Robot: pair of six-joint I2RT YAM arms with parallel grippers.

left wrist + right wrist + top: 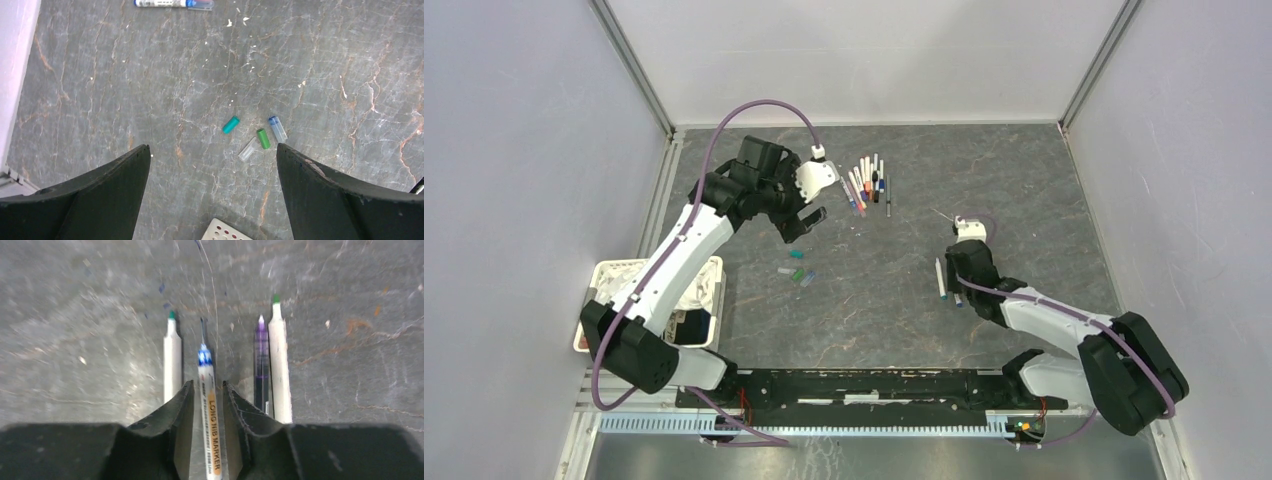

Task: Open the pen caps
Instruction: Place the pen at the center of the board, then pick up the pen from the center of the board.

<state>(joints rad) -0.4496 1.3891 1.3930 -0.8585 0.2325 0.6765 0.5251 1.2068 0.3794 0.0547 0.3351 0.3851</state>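
Robot test cell in a lab is indicated: stone-patterned bench enclosed by plain pale panels on metal corner posts, black mounting rail fixed along its near edge

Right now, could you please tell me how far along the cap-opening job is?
Done: four caps lie loose, and three uncapped pens lie beside the right gripper. In hand: it straddles a fourth, the blue marker, jaws slightly apart. Remaining: the pile of pens, seemingly still capped, beside the open left gripper.
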